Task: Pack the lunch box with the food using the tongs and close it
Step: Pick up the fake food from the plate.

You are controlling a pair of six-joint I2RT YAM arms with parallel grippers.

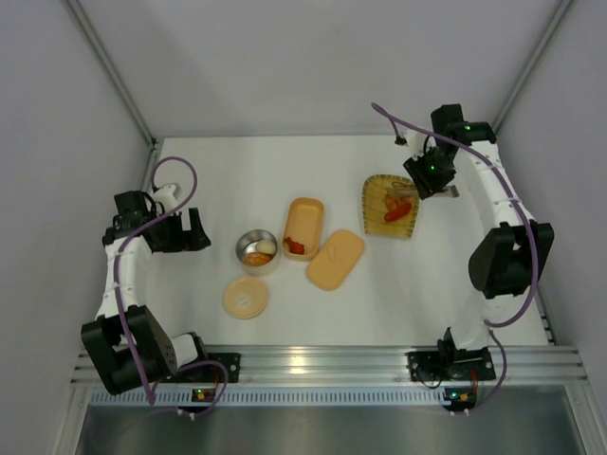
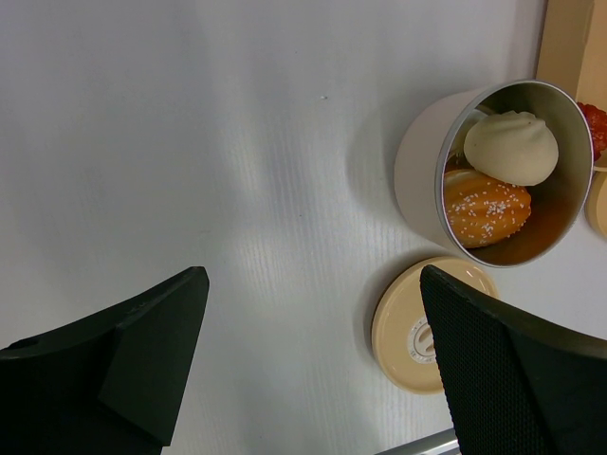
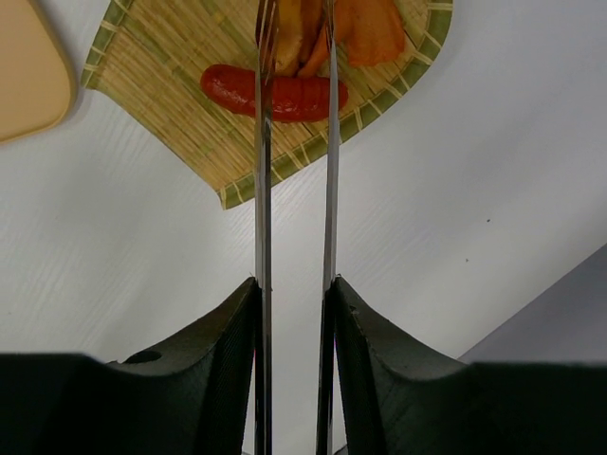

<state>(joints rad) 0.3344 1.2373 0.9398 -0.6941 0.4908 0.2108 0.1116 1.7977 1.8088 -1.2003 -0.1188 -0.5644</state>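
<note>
Clearly, our right tool [image 3: 294, 289] pinches the tongs [image 3: 263, 171], their tips above the woven tray [image 3: 152, 57]. Our left tool [image 2: 313, 322] gapes wide, holding nothing.

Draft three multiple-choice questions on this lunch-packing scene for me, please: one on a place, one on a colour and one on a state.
1. Where is the round tan lid relative to the small round steel tin?
A. Closed on top of it
B. Lying flat beside it
C. Inside it

2. What colour is the sausage-like piece on the square yellow woven tray?
A. Red
B. Green
C. White

3. What state are the long slim silver metal tongs in?
A. Lying loose on the tray
B. Standing in the tin
C. Clamped in the right gripper

Answers:
1 B: the tin stands open, with the lid flat next to it.
2 A: the piece shows bright red against the straw weave.
3 C: both tong arms run out from between the gripper's fingers toward the tray.
</note>
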